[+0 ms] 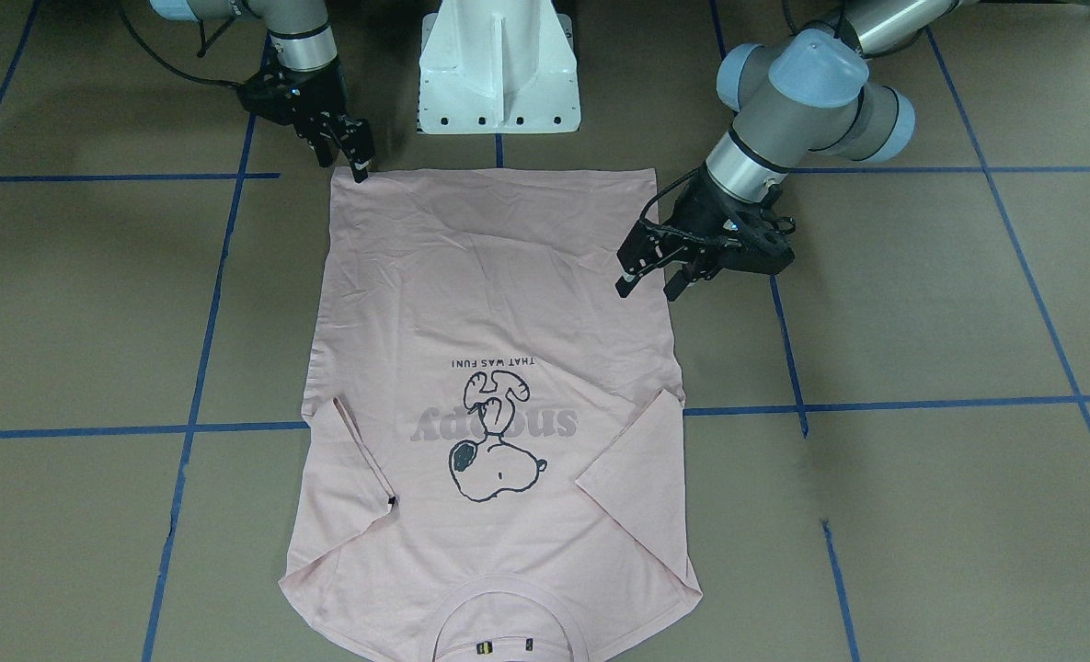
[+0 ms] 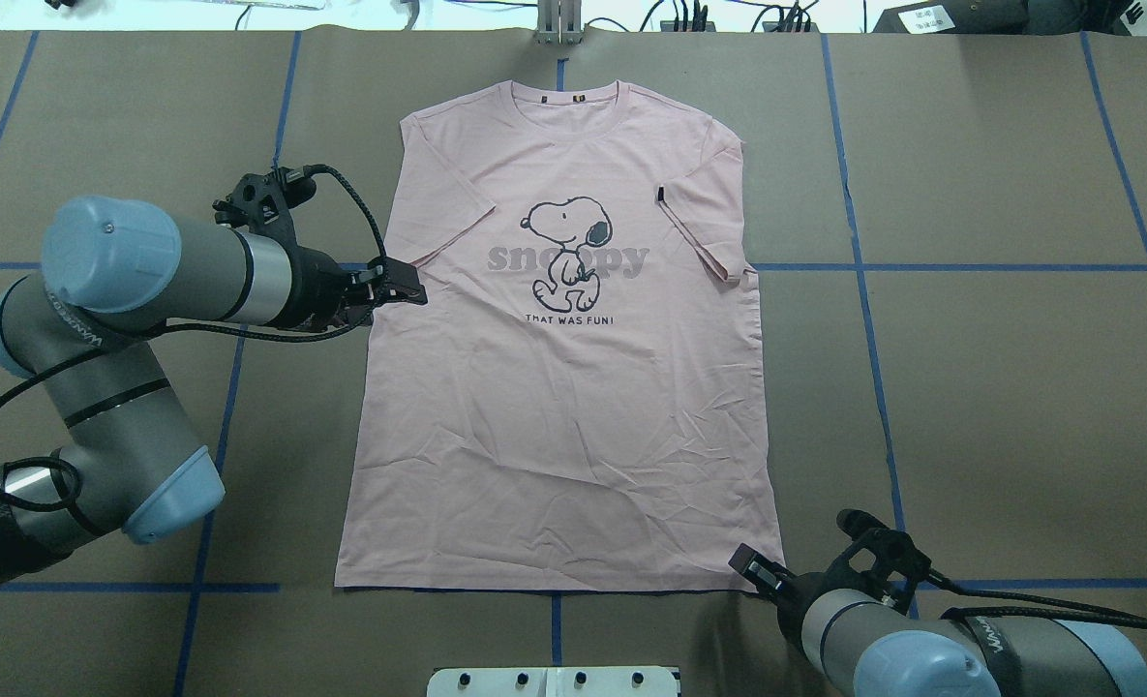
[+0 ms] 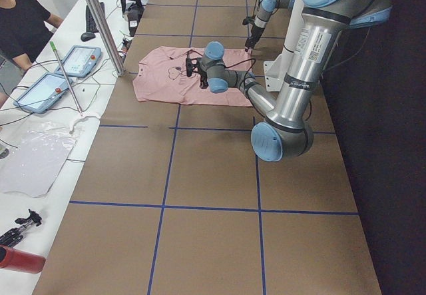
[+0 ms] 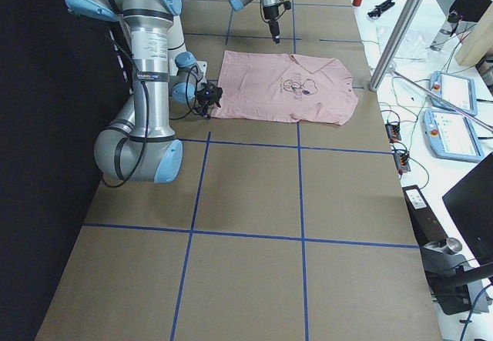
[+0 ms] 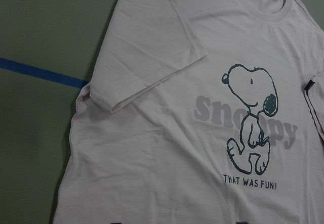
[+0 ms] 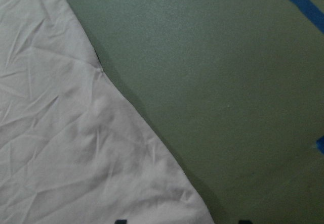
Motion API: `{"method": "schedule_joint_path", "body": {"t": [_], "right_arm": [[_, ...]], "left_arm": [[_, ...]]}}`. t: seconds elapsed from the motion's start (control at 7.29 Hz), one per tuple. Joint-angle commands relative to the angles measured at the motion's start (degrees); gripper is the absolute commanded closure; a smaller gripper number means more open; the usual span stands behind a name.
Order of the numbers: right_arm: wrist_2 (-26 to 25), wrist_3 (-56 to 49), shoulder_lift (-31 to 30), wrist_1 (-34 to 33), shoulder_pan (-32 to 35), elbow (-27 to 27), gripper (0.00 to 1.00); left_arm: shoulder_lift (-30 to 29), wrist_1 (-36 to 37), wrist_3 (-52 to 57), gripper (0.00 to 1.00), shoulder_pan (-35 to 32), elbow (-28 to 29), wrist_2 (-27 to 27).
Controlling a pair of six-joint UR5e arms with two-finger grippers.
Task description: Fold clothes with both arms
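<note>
The pale pink T-shirt (image 2: 563, 407) lies flat and face up on the brown table, with a dog drawing and grey lettering on its chest. Its collar (image 2: 565, 94) points away from the robot, and both sleeves rest folded in along the body. My left gripper (image 2: 408, 290) hovers open over the shirt's left edge, just below the left sleeve (image 2: 447, 208). In the front-facing view its fingers (image 1: 627, 283) stand apart with nothing between them. My right gripper (image 2: 752, 566) is open at the near right hem corner (image 6: 200, 211), which lies between its fingertips.
The white pedestal base (image 1: 499, 74) stands just behind the hem. Blue tape lines (image 2: 863, 319) cross the brown table. A side bench past the collar end holds control pendants (image 3: 80, 58), cables and a metal pole (image 3: 100, 22). A person (image 3: 20, 22) sits there.
</note>
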Motion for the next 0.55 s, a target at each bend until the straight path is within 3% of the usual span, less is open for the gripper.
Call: {"method": "schedule_joint_path", "body": {"t": [0.0, 0.14, 0.27, 0.41], "right_arm": [[0.16, 0.02, 0.03, -0.81, -0.07, -0.04, 0.43], [0.16, 0.02, 0.03, -0.81, -0.16, -0.04, 0.45], [0.16, 0.02, 0.03, -0.81, -0.25, -0.04, 0.54], [0.16, 0.02, 0.12, -0.81, -0.25, -0.04, 0.83]], "left_arm": [[-0.25, -0.02, -0.15, 0.2, 0.0, 0.03, -0.08], [-0.34, -0.02, -0.16, 0.2, 0.0, 0.03, -0.09], [-0.34, -0.02, -0.16, 0.2, 0.0, 0.03, -0.09], [-0.34, -0.02, -0.16, 0.2, 0.0, -0.06, -0.09]]}}
